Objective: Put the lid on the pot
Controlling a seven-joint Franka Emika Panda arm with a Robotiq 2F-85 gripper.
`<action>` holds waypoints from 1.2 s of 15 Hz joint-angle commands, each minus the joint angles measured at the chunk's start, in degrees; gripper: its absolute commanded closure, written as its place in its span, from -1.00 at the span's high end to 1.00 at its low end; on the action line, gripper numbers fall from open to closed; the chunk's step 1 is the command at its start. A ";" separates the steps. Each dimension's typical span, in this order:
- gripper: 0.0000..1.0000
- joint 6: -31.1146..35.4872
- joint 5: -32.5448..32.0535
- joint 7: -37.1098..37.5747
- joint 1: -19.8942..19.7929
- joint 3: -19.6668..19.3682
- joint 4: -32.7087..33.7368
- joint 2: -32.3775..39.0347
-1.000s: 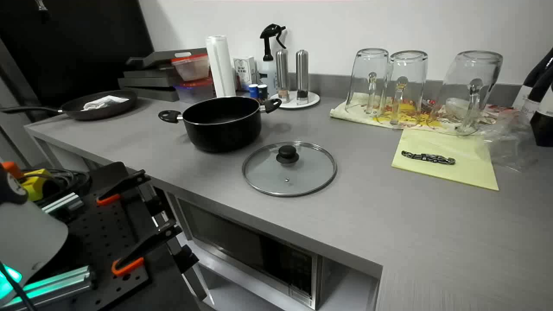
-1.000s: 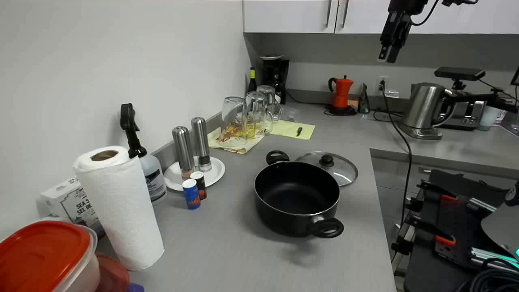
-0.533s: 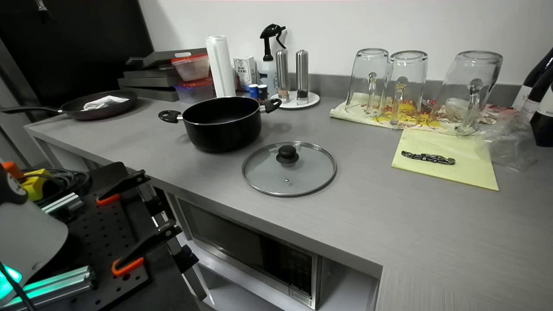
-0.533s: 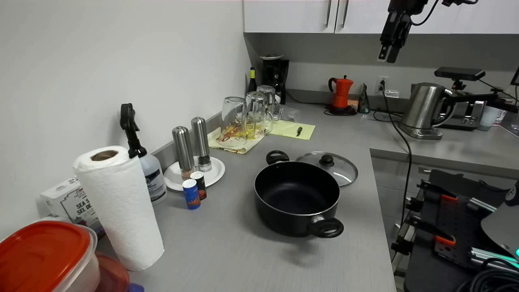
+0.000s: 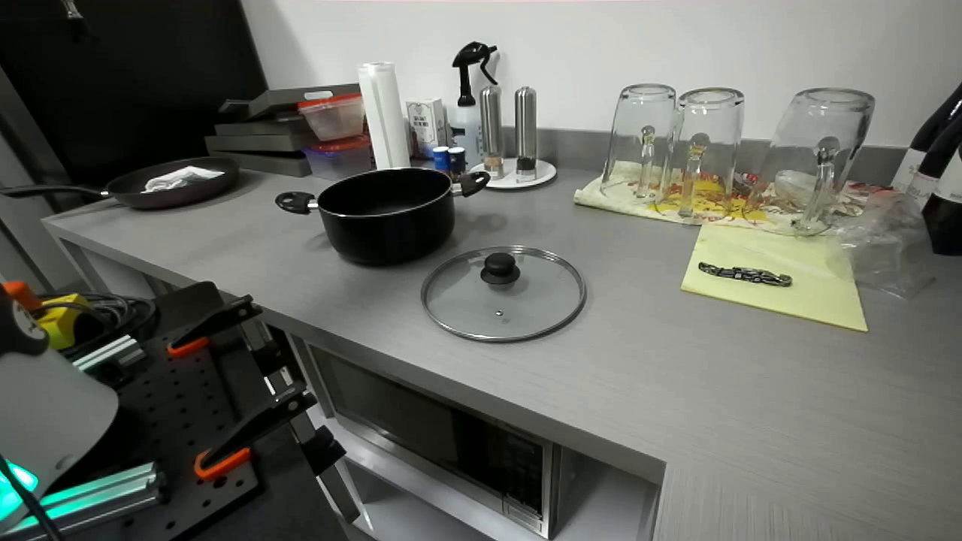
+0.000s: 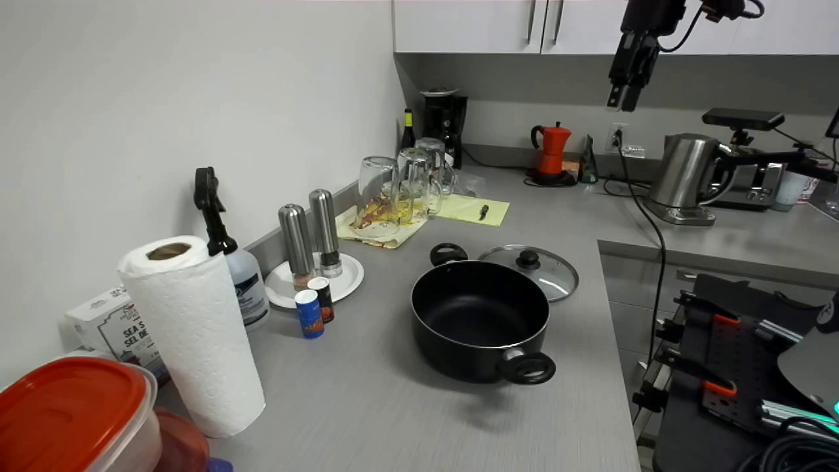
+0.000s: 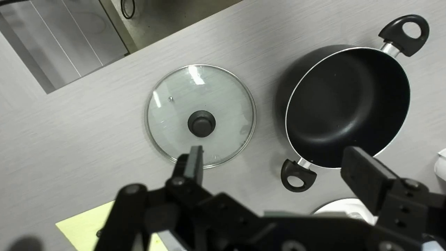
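"Lid (image 5: 503, 300): where is it?"

"Flat on the table (image 5: 714, 391), knob (image 7: 201, 126) up, just beside the pot (image 5: 387, 225) but apart from it."

"And the pot itself?"

"Upright on the same table, uncovered, a black handle (image 7: 395, 33) sticking out on either side."

"How does the hand (image 7: 274, 149) look?"

"Released, its fingers (image 7: 366, 174) spread well apart in the wrist view. In an exterior view it hangs well above the table."

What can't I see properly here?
Part of the lid, in an exterior view: behind the pot.
Part of the plate, in the wrist view: behind the gripper.
Bottles, in an exterior view: cut by the right edge.
Dark thing on yellow sheet, in an exterior view: too small.
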 commanded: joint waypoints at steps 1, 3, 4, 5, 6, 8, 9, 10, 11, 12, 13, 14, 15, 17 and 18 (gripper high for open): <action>1.00 5.02 0.69 0.27 -0.11 0.32 -1.24 5.10; 1.00 8.92 0.20 1.32 -0.48 0.66 -2.23 8.35; 1.00 10.89 0.19 1.34 -0.46 0.64 -2.63 10.04; 1.00 14.27 -0.50 2.66 -0.91 1.02 -3.38 11.93; 1.00 16.50 -0.47 2.93 -0.94 0.98 -3.60 13.71; 1.00 21.22 -0.57 4.13 -1.21 1.00 -3.70 18.22; 1.00 23.66 -0.48 4.70 -1.34 0.91 -3.46 21.10; 1.00 25.09 -0.14 4.63 -1.29 0.75 -3.09 23.33; 1.00 26.76 -0.12 4.90 -1.34 0.71 -2.75 25.80; 1.00 27.93 0.18 4.84 -1.30 0.63 -2.36 27.95; 1.00 29.16 0.05 5.18 -1.37 0.64 -1.88 30.28; 1.00 29.92 0.28 5.14 -1.35 0.58 -1.40 32.10; 1.00 30.77 0.39 5.15 -1.35 0.54 -0.74 34.18; 1.00 31.81 0.62 5.00 -1.30 0.53 0.86 37.85; 1.00 32.13 0.65 5.04 -1.29 0.53 1.72 39.44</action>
